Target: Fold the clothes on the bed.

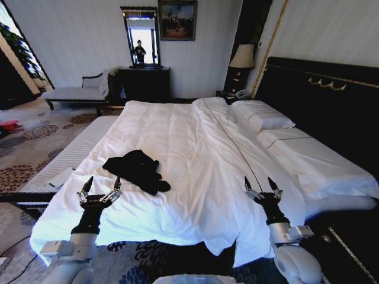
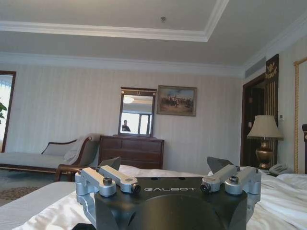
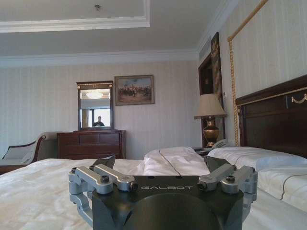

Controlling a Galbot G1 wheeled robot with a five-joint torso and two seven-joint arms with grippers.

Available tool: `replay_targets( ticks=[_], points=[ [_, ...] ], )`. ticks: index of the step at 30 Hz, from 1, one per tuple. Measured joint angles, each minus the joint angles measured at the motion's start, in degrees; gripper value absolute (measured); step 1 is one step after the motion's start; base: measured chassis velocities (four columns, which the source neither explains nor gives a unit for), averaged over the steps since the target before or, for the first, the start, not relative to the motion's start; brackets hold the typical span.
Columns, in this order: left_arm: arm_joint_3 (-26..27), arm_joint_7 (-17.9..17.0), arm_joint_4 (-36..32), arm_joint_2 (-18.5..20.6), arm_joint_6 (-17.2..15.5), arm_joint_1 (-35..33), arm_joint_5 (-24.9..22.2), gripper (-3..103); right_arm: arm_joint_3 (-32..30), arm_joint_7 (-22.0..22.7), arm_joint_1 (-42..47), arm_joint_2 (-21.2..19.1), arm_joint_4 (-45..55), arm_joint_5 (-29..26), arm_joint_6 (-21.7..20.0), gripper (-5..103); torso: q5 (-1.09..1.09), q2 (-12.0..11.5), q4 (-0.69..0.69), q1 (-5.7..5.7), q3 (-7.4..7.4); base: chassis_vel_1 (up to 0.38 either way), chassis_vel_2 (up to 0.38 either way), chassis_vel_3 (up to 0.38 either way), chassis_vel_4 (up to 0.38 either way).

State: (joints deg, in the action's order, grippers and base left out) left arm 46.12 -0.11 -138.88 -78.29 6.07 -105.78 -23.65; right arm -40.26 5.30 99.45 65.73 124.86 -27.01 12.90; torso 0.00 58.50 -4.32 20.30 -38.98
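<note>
White covers spread over the big bed (image 1: pixel 195 148). On it lies the black T-shirt (image 1: pixel 137 170) in a crumpled heap, not folded yet. Both claws, left gripper (image 1: pixel 100 187) and right gripper (image 1: pixel 262 185), hang open and empty by the near edge. Next, 1 should reach the shirt. Nothing blocks it; pillows (image 1: pixel 263 116) sit far off.

crumpled black t-shirt (image 1: pixel 137 170) on white bed (image 1: pixel 195 148)

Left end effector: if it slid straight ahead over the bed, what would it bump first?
Probably the black T-shirt, crumpled on the bed just ahead of the open left end effector, though depth is unclear and it might pass above.
</note>
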Motion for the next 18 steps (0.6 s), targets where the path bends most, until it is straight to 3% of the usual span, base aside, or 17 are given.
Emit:
replay_targets(
  ticks=[18],
  points=[
    [-0.6, 0.0, 1.5, -0.4, 0.4, 0.8, 0.8, 100, -0.1, 0.4, -1.1, -1.0, -1.3, -0.5, 0.1, 100, 0.0, 0.0, 0.0, 0.0, 0.0, 0.0, 0.0, 0.0, 0.0]
  ],
)
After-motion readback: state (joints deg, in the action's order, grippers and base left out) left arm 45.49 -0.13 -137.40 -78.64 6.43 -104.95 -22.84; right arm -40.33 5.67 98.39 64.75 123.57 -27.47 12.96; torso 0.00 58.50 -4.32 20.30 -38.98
